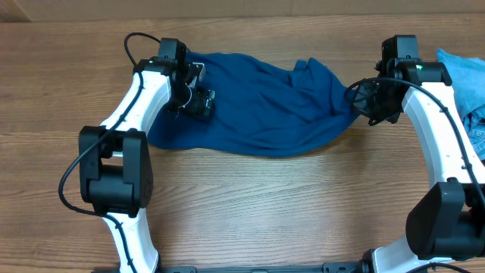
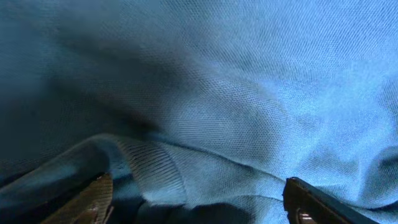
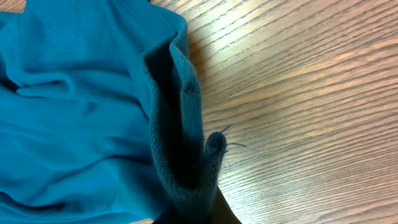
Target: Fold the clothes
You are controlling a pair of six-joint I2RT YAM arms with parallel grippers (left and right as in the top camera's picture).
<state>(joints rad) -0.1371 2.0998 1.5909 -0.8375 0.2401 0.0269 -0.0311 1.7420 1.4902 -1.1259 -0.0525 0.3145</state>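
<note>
While the dark blue shirt [image 1: 273, 106] lies crumpled near the far edge of the tabletop [image 1: 265, 212], stretched sideways between the two arms, the left gripper [image 1: 195, 98] hangs over its left end with the fingers spread wide. From the left wrist, the two fingertips [image 2: 309, 204] show at the bottom of the view, well apart. A ribbed hem [image 2: 155, 171] of the shirt runs in a fold between them; whether either tip touches the knit cannot be told. The right gripper [image 1: 370, 102] sits at the shirt's right end, pressed together on a pinch of the fabric. From the right wrist, a narrow ridge of cloth is gathered up and runs down to the bottom of the view, where it hides the fingers. The rest of the shirt spreads to the left of that ridge, with bare wood to its right. Near the far right corner of the tabletop, just beside the right arm, lies a heap of paler blue clothes [image 1: 464, 70], apart from the shirt
</note>
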